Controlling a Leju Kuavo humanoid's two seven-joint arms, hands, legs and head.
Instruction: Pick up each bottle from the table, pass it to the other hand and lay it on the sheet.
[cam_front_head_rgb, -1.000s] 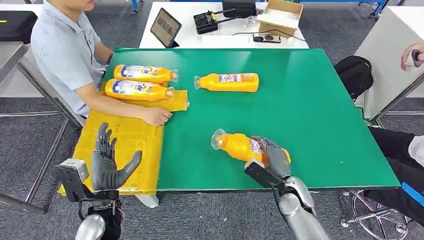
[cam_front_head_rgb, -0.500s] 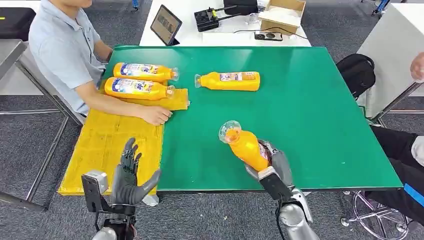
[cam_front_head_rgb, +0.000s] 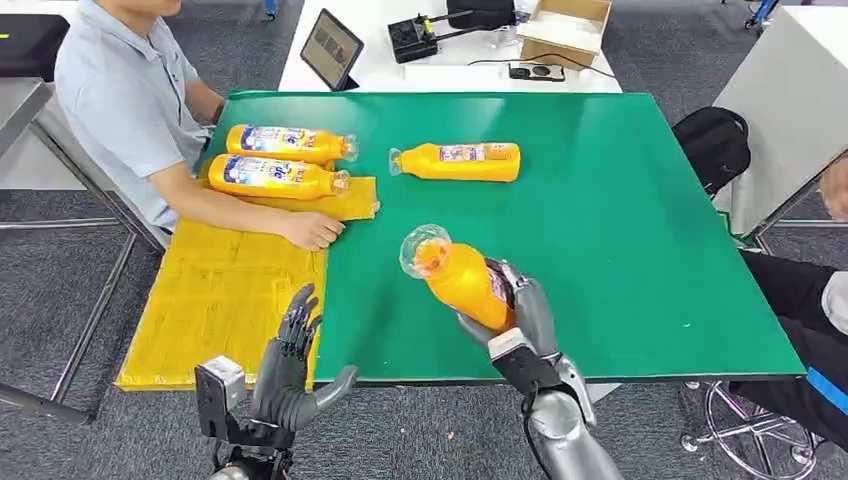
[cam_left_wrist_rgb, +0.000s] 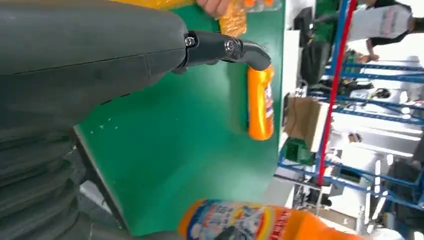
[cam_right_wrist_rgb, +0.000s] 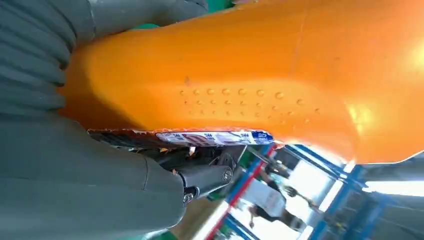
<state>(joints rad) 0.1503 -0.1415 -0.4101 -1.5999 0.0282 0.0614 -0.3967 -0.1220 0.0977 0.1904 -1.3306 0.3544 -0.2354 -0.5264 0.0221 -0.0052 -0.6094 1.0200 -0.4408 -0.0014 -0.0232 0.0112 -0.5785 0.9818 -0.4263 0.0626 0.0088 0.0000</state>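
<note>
My right hand (cam_front_head_rgb: 525, 318) grips an orange bottle (cam_front_head_rgb: 457, 277) by its body and holds it above the green table (cam_front_head_rgb: 620, 220), clear cap tilted up and to the left. Seen close in the right wrist view, the bottle (cam_right_wrist_rgb: 260, 75) lies against the thumb. My left hand (cam_front_head_rgb: 290, 375) is raised at the table's near edge, fingers spread, holding nothing. The left wrist view shows that bottle's labelled body (cam_left_wrist_rgb: 260, 222). Two more bottles (cam_front_head_rgb: 275, 176) (cam_front_head_rgb: 288, 143) lie on the yellow sheet (cam_front_head_rgb: 225, 300). Another bottle (cam_front_head_rgb: 458, 161) lies on the table farther back.
A person sits at the table's left, one hand (cam_front_head_rgb: 312, 231) resting on the sheet's edge. A white table behind holds a tablet (cam_front_head_rgb: 331, 50), a black device and a cardboard box (cam_front_head_rgb: 562, 28). A black bag (cam_front_head_rgb: 712, 148) and another person's leg are at the right.
My right hand has lifted the orange bottle off the table and carried it up and leftward. My left hand has moved right and in toward the table's near edge.
</note>
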